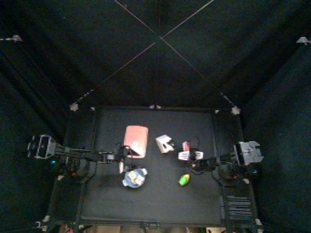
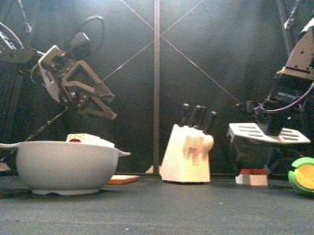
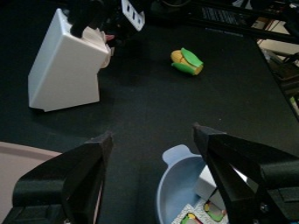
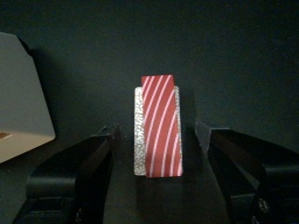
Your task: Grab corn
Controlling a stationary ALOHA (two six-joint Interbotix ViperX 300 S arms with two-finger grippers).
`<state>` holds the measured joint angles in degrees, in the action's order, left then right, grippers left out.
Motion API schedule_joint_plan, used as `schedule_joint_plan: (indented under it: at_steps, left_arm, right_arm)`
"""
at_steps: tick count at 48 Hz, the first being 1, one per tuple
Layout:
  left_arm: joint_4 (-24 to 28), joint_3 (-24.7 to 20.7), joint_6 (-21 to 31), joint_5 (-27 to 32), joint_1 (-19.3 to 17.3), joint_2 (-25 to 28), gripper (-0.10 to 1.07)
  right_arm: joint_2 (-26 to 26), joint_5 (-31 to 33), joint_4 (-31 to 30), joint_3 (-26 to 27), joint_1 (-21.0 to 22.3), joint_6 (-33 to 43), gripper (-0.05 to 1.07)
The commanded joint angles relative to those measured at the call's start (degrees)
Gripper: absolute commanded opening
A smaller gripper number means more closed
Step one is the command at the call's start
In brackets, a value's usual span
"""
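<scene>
The corn (image 1: pixel 185 179) lies near the table's (image 1: pixel 104 200) front edge, right of the bowl (image 1: pixel 135 178) (an oval, long axis running diagonally, front-left to back-right). Behind it, the right gripper (image 1: pixel 195 157) points downward, jaws released wide, above a red-striped block (image 4: pixel 159 123). The left gripper (image 3: pixel 152 166) hovers level, jaws released.

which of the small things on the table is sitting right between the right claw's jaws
The red-and-white striped piece, lying flat between the open right claw. The yellow-green corn lies apart near the table's front edge, and the knife block is much bigger.
</scene>
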<state>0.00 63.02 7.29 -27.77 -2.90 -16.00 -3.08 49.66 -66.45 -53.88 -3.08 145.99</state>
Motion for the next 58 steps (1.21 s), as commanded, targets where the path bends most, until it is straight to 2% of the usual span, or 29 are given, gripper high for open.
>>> schedule_joint_plan:
  at_steps: [1, 27, 58]
  left_arm:
    - [-0.09, -0.62, -0.09, -0.44, -0.09, 0.00, 1.04]
    - [-0.09, 0.00, 0.00, -0.35, -0.18, -1.14, 1.04]
    - [0.00, 1.67, -0.26, -0.53, 0.00, -2.90, 1.04]
  right_arm:
    - [1.85, 0.18, -0.35, 0.35, 0.18, -0.09, 0.98]
    - [10.72, 0.18, -3.25, -0.97, -1.41, -0.09, 0.98]
    - [12.39, -1.58, -4.92, -1.41, -2.64, -0.09, 0.98]
